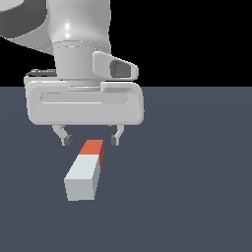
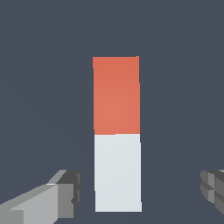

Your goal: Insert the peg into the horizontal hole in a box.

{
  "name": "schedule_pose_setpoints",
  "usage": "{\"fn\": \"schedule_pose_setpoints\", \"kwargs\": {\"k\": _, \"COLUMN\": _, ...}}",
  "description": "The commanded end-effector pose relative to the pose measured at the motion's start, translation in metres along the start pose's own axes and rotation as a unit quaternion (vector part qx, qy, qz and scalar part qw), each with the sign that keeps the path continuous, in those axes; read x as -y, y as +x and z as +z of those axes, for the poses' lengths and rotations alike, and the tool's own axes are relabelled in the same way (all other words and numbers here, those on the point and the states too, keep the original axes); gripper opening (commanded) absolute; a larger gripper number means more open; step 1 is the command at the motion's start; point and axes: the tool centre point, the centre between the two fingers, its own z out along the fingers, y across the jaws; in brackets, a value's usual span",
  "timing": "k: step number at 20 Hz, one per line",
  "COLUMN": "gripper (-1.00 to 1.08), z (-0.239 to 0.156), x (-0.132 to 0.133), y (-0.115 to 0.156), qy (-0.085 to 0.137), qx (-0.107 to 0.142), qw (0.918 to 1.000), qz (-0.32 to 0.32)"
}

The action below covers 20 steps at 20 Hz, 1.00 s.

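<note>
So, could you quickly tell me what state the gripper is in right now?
Gripper: open and empty, fingers spread above the peg, not touching it.

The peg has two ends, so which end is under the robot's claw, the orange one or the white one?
The grey-white end of the peg lies below the open gripper; the orange-red end points away from the exterior camera.
</note>
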Motion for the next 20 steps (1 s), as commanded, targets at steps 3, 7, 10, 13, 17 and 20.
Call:
{"fn": "schedule_pose_setpoints", "kwargs": {"k": 3, "gripper": 1.0, "z": 0.013, "x": 0.011, "y": -0.017, "qy": -0.004, "qx": 0.001, "qw": 1.0, "qz": -0.005}}
{"fn": "schedule_pose_setpoints", "kwargs": {"k": 7, "gripper": 1.0, "z": 0.019, "x": 0.015, "y": -0.025, "qy": -0.006, "qx": 0.001, "qw": 1.0, "qz": -0.007}}
{"fn": "schedule_pose_setpoints", "kwargs": {"k": 10, "gripper": 1.0, "z": 0.019, "x": 0.015, "y": -0.025, "qy": -0.005, "qx": 0.001, "qw": 1.0, "qz": -0.006}}
{"fn": "schedule_pose_setpoints", "kwargs": {"k": 13, "gripper": 1.0, "z": 0.022, "x": 0.015, "y": -0.025, "qy": -0.005, "qx": 0.001, "qw": 1.0, "qz": -0.006}}
{"fn": "schedule_pose_setpoints", "kwargs": {"k": 17, "gripper": 1.0, "z": 0.033, "x": 0.015, "y": -0.025, "qy": -0.006, "qx": 0.001, "qw": 1.0, "qz": -0.006}}
{"fn": "schedule_pose_setpoints", "kwargs": {"k": 20, "gripper": 1.0, "z": 0.048, "x": 0.015, "y": -0.026, "qy": -0.006, "qx": 0.001, "qw": 1.0, "qz": -0.007}}
